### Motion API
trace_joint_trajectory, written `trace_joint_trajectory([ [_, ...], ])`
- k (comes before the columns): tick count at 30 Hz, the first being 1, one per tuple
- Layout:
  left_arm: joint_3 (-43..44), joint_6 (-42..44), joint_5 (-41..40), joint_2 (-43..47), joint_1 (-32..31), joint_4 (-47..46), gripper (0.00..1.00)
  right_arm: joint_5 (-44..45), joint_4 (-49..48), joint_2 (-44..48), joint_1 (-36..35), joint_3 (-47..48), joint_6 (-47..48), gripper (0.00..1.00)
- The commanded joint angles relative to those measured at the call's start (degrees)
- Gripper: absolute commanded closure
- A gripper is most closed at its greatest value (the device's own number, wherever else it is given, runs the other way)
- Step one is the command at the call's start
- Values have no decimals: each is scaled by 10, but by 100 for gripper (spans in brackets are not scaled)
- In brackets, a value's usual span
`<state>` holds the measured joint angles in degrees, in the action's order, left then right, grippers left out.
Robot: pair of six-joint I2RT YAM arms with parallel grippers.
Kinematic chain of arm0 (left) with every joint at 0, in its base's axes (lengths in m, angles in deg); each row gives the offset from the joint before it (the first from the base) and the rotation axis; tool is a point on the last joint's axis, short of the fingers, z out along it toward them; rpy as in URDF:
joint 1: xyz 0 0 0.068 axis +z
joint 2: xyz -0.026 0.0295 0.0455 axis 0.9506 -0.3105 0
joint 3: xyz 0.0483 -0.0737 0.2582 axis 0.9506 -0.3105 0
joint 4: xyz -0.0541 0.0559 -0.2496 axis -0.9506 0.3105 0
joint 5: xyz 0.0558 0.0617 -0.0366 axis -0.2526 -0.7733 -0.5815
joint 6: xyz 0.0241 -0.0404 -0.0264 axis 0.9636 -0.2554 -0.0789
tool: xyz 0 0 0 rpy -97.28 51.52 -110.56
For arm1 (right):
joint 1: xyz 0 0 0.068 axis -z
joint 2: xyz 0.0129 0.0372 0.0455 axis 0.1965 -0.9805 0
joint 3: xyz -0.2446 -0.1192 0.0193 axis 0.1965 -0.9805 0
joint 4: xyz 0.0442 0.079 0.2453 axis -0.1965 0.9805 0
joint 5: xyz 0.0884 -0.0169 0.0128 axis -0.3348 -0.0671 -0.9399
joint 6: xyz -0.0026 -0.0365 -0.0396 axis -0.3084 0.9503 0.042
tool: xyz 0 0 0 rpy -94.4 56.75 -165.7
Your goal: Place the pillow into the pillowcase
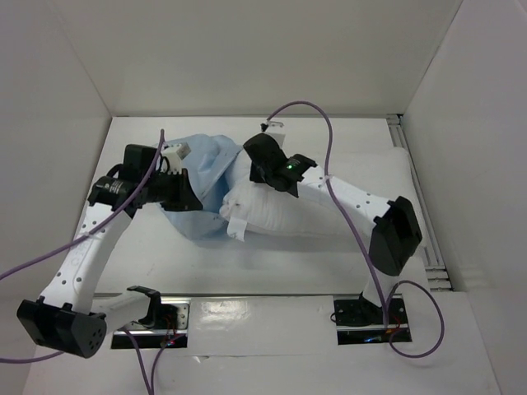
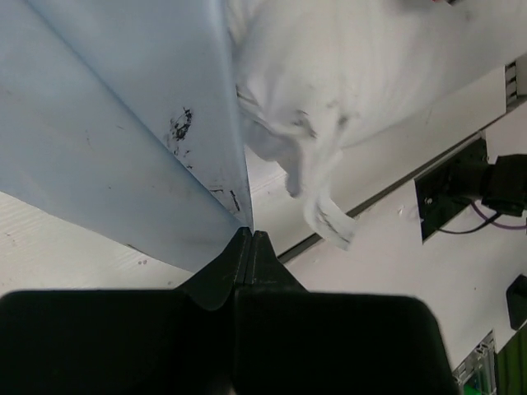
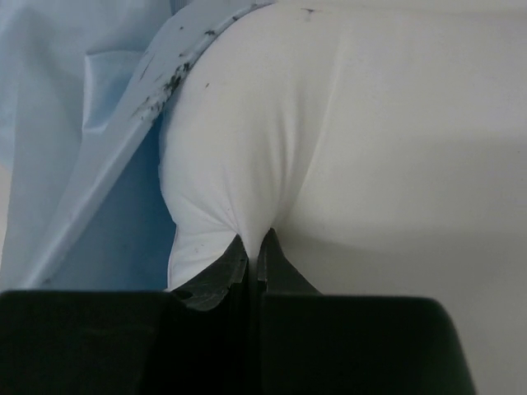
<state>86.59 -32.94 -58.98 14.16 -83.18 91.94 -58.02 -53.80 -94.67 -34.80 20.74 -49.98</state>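
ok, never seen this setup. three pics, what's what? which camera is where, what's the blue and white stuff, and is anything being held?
Two robot arms sit side by side on a white table. The wide picture is taken from above and behind them. The other two come from cameras on each wrist, looking along its claw. The plump white thing is the pillow; the thin light blue cloth is the pillowcase. The left claw is shut on the pillowcase edge, and the right claw is shut on a pinch of pillow fabric near the pillowcase opening.
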Motion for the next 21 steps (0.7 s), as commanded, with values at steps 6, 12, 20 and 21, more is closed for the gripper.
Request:
trace_joint_trajectory([
  [6,-24,3,-26,42,-43,98,100,5,-95,-33,37,41,-56,100],
  [12,-40,-15,-44,44,-55,114,100,-33,-105,-9,62,35,-62,100],
  [20,-40,-15,-61,39,-82,114,100,-106,-102,-80,77,122,-45,100],
  [21,-40,-15,-61,39,-88,114,100,-106,-102,-90,77,129,-45,100],
])
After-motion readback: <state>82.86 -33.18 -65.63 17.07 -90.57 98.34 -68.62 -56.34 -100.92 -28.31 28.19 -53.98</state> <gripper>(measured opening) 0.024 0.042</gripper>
